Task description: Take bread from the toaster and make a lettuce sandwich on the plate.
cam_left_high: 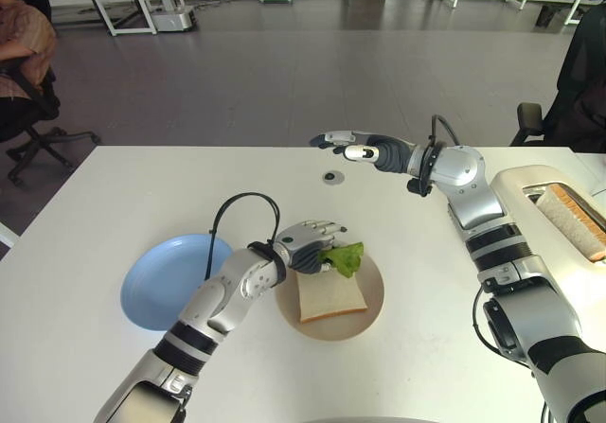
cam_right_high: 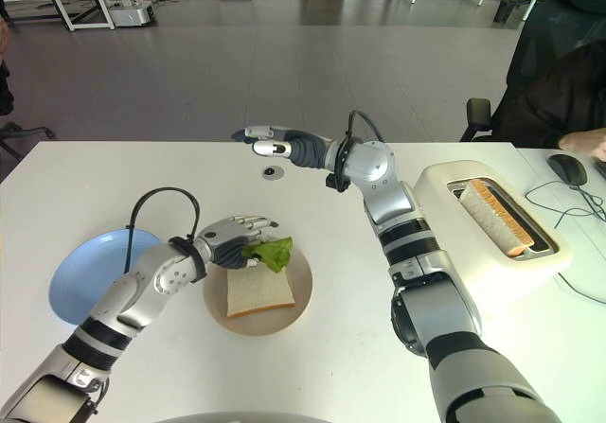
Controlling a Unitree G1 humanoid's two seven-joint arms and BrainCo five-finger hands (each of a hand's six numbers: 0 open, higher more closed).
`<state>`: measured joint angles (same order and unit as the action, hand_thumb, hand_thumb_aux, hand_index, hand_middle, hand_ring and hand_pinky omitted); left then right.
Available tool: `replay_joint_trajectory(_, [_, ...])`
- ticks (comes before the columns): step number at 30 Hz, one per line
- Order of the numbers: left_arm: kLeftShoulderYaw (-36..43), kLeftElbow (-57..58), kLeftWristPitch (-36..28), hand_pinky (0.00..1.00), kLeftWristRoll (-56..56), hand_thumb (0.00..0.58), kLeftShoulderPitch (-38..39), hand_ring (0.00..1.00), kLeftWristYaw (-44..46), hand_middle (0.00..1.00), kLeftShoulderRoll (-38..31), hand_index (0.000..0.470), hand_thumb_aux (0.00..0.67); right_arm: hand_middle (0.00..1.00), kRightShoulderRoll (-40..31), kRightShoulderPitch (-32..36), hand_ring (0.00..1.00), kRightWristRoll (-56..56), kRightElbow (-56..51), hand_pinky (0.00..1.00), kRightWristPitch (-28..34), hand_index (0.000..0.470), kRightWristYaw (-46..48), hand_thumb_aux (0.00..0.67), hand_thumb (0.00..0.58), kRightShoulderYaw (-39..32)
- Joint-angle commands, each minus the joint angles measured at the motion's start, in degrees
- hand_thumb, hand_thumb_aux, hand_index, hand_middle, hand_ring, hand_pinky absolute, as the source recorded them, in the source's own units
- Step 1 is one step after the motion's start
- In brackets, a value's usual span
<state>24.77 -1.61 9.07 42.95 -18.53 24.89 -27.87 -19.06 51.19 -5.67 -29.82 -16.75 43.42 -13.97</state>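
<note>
Toaster [cam_right_high: 502, 272] is the big white thing sitting on the right side of the white table [cam_right_high: 322, 366], and it's got one slice of toasted bread [cam_right_high: 497, 217] standing up in its slot, browned edge poking out the top.

Next biggest is the blue plate [cam_right_high: 80, 276] over on the left, near side, with nothing on it that I can see. The left forearm crosses over its right edge. Just right of that, roughly middle of the table, is the tan plate [cam_right_high: 258, 326]. That one has a white bread slice [cam_right_high: 258, 292] lying flat on it, pretty much centered.

The left hand [cam_right_high: 232, 238] is at the far left rim of the tan plate, fingers nearly straight, with a lettuce leaf [cam_right_high: 273, 251] right by the thumb. The leaf sticks out to the right of the fingertips and hangs over the far edge of the white slice, right at the plate's far rim. Can't really tell if the leaf is touching the bread or just above it.

The right hand [cam_right_high: 279, 144] is up over the far middle of the table, palm down, fingers stretched out flat and holding nothing. It's well apart from the toaster.

Smallest bit: a little round fitting [cam_right_high: 273, 172] set in the tabletop, just near of that right hand.
</note>
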Motion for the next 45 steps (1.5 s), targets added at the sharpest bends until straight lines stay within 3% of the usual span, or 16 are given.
replay_joint_trajectory(1, [1.0, 0.3, -1.3, 0.00, -1.9, 0.580, 0.7, 0.00, 3.3, 0.00, 0.9, 0.470, 0.670, 0.00, -0.1, 1.0, 0.00, -0.6, -0.6, 0.00, -0.2, 0.000, 0.0, 0.000, 0.000, 0.0])
replay_joint_trajectory(22, [0.8, -9.6, -6.3, 0.00, -3.1, 0.580, 1.9, 0.00, 10.9, 0.00, -0.5, 0.470, 0.670, 0.00, 0.1, 0.4, 0.00, -0.5, 0.0, 0.00, 0.0, 0.000, 0.2, 0.000, 0.000, -0.5])
replay_joint_trajectory(28, [1.7, -7.8, -6.0, 0.00, -1.7, 0.580, 2.7, 0.00, 9.7, 0.00, -0.9, 0.470, 0.670, 0.00, 0.0, 0.0, 0.00, -0.4, 0.3, 0.00, 0.0, 0.000, 0.5, 0.000, 0.000, -0.6])
replay_joint_trajectory(29, [1.8, -7.2, -5.8, 0.00, -1.5, 0.561, 2.9, 0.00, 9.2, 0.00, -0.9, 0.385, 0.549, 0.00, 0.0, 0.0, 0.00, -0.4, 0.3, 0.00, 0.0, 0.000, 0.5, 0.000, 0.000, -0.6])
replay_joint_trajectory(30, [1.8, -6.7, -5.7, 0.00, -1.5, 0.491, 3.1, 0.00, 8.9, 0.00, -0.7, 0.286, 0.407, 0.00, 0.0, 0.0, 0.00, -0.4, 0.3, 0.00, 0.0, 0.000, 0.5, 0.000, 0.000, -0.6])
replay_joint_trajectory(32, [2.2, -6.0, -5.5, 0.00, -0.9, 0.417, 3.5, 0.00, 8.4, 0.00, -0.8, 0.221, 0.315, 0.00, 0.0, -0.1, 0.00, -0.4, 0.4, 0.00, 0.0, 0.000, 0.6, 0.000, 0.000, -0.6])
replay_joint_trajectory(35, [2.3, -6.1, -5.5, 0.00, -1.7, 0.096, 4.3, 0.00, 8.7, 0.00, -0.5, 0.041, 0.058, 0.00, 0.1, -0.1, 0.00, -0.5, 0.5, 0.00, 0.1, 0.000, 0.6, 0.000, 0.000, -0.6])
replay_joint_trajectory(36, [2.4, -6.6, -5.6, 0.00, -2.2, 0.216, 4.6, 0.00, 9.0, 0.00, -0.2, 0.098, 0.139, 0.00, 0.0, -0.1, 0.00, -0.5, 0.5, 0.00, 0.1, 0.000, 0.6, 0.000, 0.000, -0.6])
replay_joint_trajectory(37, [2.4, -7.0, -5.7, 0.00, -2.2, 0.198, 4.7, 0.00, 9.1, 0.00, -0.1, 0.088, 0.126, 0.00, 0.1, -0.1, 0.00, -0.5, 0.5, 0.00, 0.1, 0.000, 0.6, 0.000, 0.000, -0.6])
replay_joint_trajectory(39, [2.4, -7.0, -5.6, 0.00, -1.6, 0.009, 4.5, 0.00, 9.1, 0.00, 0.0, 0.004, 0.005, 0.00, 0.1, -0.2, 0.00, -0.5, 0.6, 0.00, 0.2, 0.000, 0.7, 0.000, 0.000, -0.6])
replay_joint_trajectory(40, [2.1, -7.2, -5.8, 0.00, -2.5, 0.045, 4.7, 0.00, 9.5, 0.00, 0.2, 0.018, 0.026, 0.00, 0.0, -0.2, 0.00, -0.5, 0.7, 0.00, 0.2, 0.000, 0.7, 0.000, 0.000, -0.6])
replay_joint_trajectory(43, [1.2, -9.0, -6.5, 0.00, -3.6, 0.265, 4.7, 0.00, 10.6, 0.00, 0.0, 0.123, 0.176, 0.00, 0.0, -0.2, 0.00, -0.5, 0.8, 0.00, 0.3, 0.000, 0.7, 0.000, 0.000, -0.6])
replay_joint_trajectory(44, [0.7, -10.0, -6.8, 0.00, -3.8, 0.227, 4.5, 0.00, 11.1, 0.00, -0.2, 0.103, 0.147, 0.00, 0.0, -0.3, 0.00, -0.5, 0.9, 0.00, 0.3, 0.000, 0.7, 0.000, 0.000, -0.6])
replay_joint_trajectory(45, [-0.4, -11.6, -7.7, 0.00, -5.8, 0.132, 4.4, 0.00, 12.1, 0.00, 0.0, 0.057, 0.081, 0.00, 0.0, -0.3, 0.00, -0.5, 0.9, 0.00, 0.3, 0.000, 0.7, 0.000, 0.000, -0.6])
